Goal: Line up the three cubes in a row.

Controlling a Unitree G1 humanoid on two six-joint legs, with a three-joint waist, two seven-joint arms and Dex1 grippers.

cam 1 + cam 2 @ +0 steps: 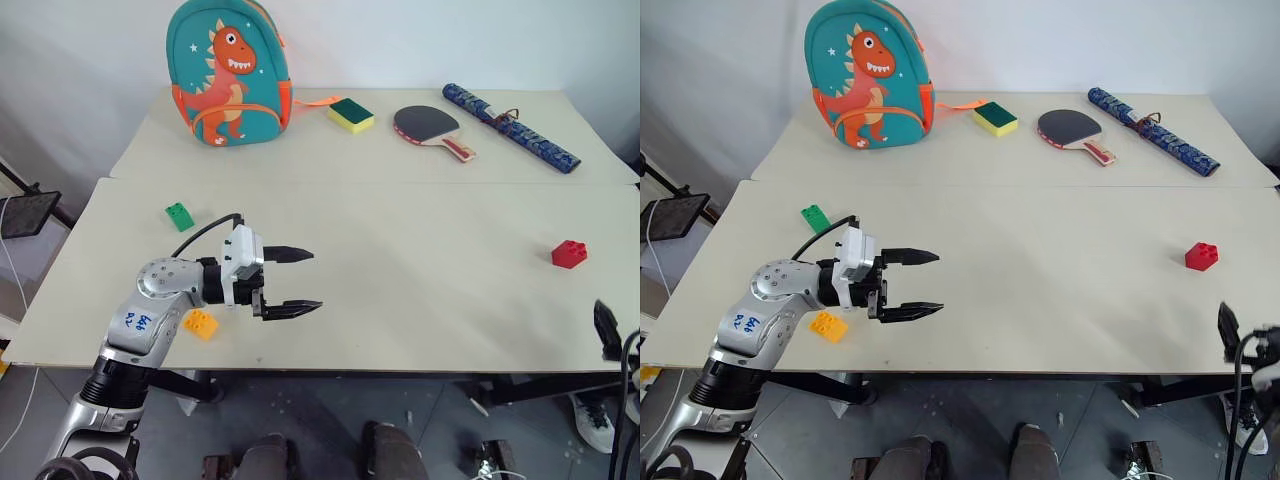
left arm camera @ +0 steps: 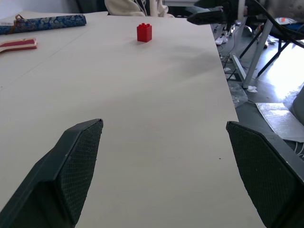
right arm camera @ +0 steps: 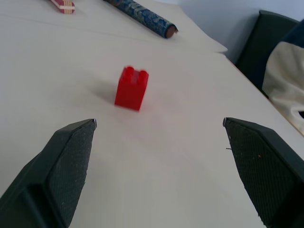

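The three cubes lie far apart on the near table [image 1: 420,300]. The green cube [image 1: 180,216] is at the left. The yellow-orange cube [image 1: 200,323] sits near the front edge, beside my left forearm. The red cube [image 1: 569,254] stands far to the right. My left gripper [image 1: 315,280] is open and empty above the table, pointing right, to the right of the yellow-orange cube. My right gripper [image 3: 159,122] is open and empty above the table's front right part. It faces the red cube [image 3: 131,88], a short way ahead.
On the far table stand a teal dinosaur backpack [image 1: 230,72], a yellow-and-green sponge [image 1: 351,115], a table tennis paddle [image 1: 430,127] and a rolled blue bundle [image 1: 510,127]. A seam [image 1: 400,183] separates the two tables.
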